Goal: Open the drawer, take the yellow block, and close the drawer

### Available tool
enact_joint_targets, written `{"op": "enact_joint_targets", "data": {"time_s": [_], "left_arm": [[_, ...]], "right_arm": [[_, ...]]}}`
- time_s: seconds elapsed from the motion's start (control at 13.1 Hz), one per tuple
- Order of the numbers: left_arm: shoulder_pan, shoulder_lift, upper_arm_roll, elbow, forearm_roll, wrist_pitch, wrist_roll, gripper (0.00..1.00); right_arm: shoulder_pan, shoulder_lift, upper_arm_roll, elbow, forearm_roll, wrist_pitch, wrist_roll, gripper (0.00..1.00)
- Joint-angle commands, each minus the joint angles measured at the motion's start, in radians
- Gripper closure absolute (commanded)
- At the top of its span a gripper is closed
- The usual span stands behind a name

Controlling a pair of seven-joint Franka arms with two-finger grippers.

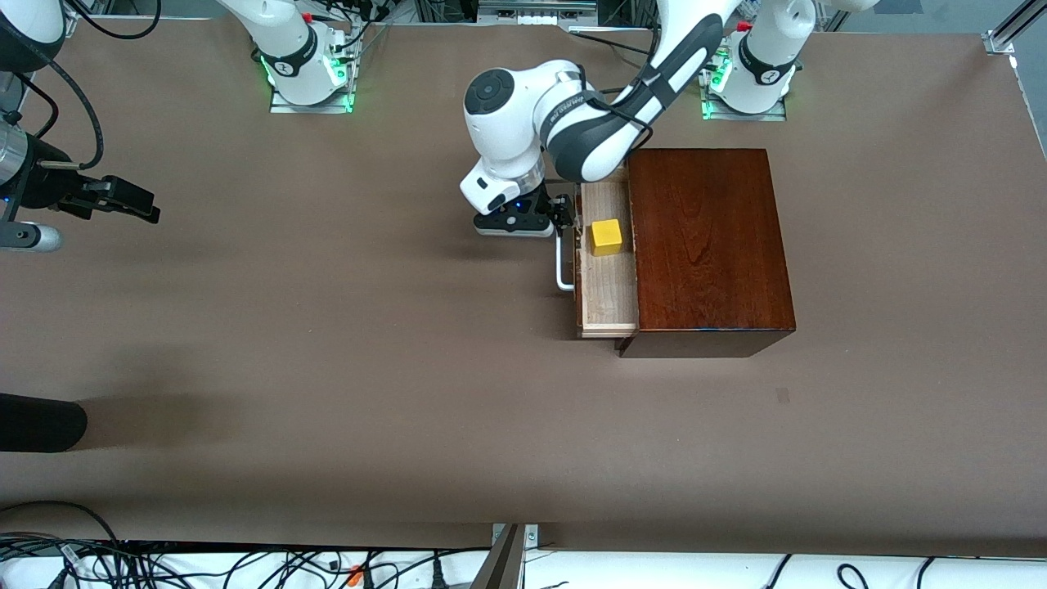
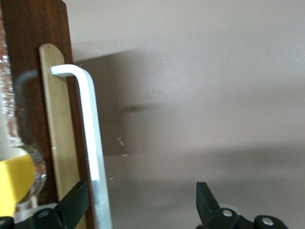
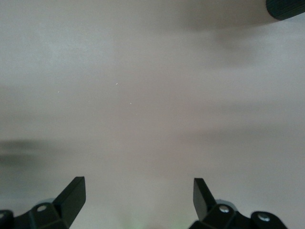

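Observation:
The drawer (image 1: 607, 282) of the dark wooden box (image 1: 707, 245) stands partly pulled out toward the right arm's end of the table. The yellow block (image 1: 606, 236) lies in its pale interior and also shows in the left wrist view (image 2: 14, 183). My left gripper (image 1: 564, 214) is open around the white bar handle (image 1: 563, 266). In the left wrist view, the handle (image 2: 90, 143) runs close by one finger (image 2: 74, 202) of this gripper (image 2: 140, 202). My right gripper (image 1: 151, 210) waits open and empty over the bare table at the right arm's end; its wrist view (image 3: 138, 195) shows the table and a dark rounded object in the top corner.
A dark rounded object (image 1: 41, 423) lies at the table's edge at the right arm's end, nearer to the front camera. Cables (image 1: 245, 564) run along the front edge. Brown tabletop (image 1: 368, 343) spreads between the box and the right gripper.

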Motion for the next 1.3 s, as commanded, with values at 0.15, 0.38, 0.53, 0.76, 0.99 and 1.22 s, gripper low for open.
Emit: {"op": "enact_joint_targets", "data": {"time_s": [0.15,0.38,0.53,0.76,0.99,1.22], "left_arm": [[0.029,-0.108,0.012,0.026,-0.033,-0.115,0.129,0.0],[0.136,-0.2,0.01,0.026,-0.102,-0.203,0.248,0.0],[0.231,-0.264,0.009,0.026,-0.173,-0.23,0.345,0.0],[0.403,-0.353,0.009,0.026,-0.298,-0.302,0.495,0.0],[0.569,-0.418,0.009,0.049,-0.369,-0.381,0.676,0.0],[0.679,-0.427,0.01,0.119,-0.374,-0.499,0.816,0.0]], "right_arm": [[0.0,-0.004,0.003,0.003,0.009,-0.004,0.011,0.0],[0.003,-0.004,0.005,0.003,0.017,-0.004,0.091,0.0],[0.017,-0.004,0.009,0.002,0.018,-0.006,0.143,0.0],[0.068,-0.004,0.009,0.002,0.018,-0.006,0.266,0.0],[0.169,-0.004,0.009,0.003,0.017,-0.006,0.501,0.0],[0.322,-0.002,0.009,0.005,0.017,-0.004,0.869,0.0]]}}
